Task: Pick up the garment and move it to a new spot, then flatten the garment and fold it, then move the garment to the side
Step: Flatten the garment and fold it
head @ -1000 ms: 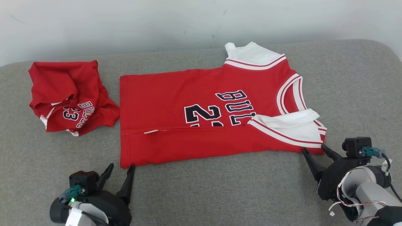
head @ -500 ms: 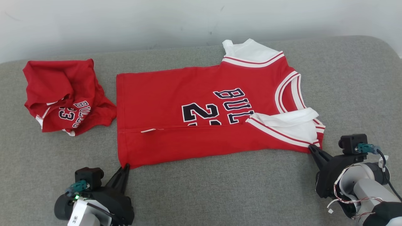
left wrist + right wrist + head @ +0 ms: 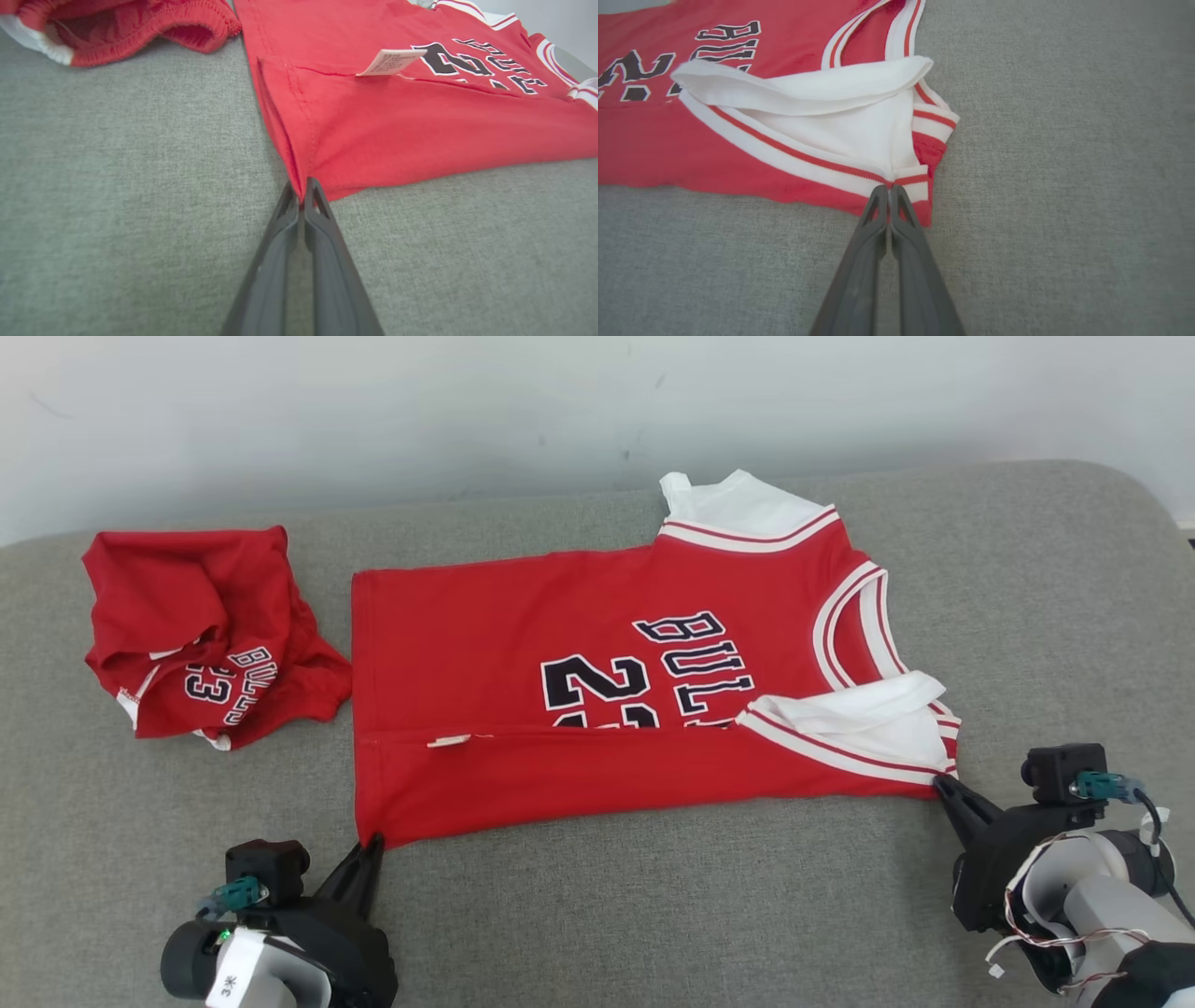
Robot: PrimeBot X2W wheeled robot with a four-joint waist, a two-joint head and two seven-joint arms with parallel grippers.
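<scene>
Now, your left gripper (image 3: 375, 842) clamps the near-left hem corner of the jersey (image 3: 597, 644), your right gripper (image 3: 938, 782) the near-right strap; keep both low and drag the jersey nearer by that edge.

High head, low wrists, shared jersey (image 3: 485, 644)

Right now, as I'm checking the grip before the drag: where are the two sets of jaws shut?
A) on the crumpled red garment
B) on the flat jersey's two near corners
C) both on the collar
B: the left jaws pinch the jersey at its near hem corner, the right jaws at its near shoulder corner.
</scene>
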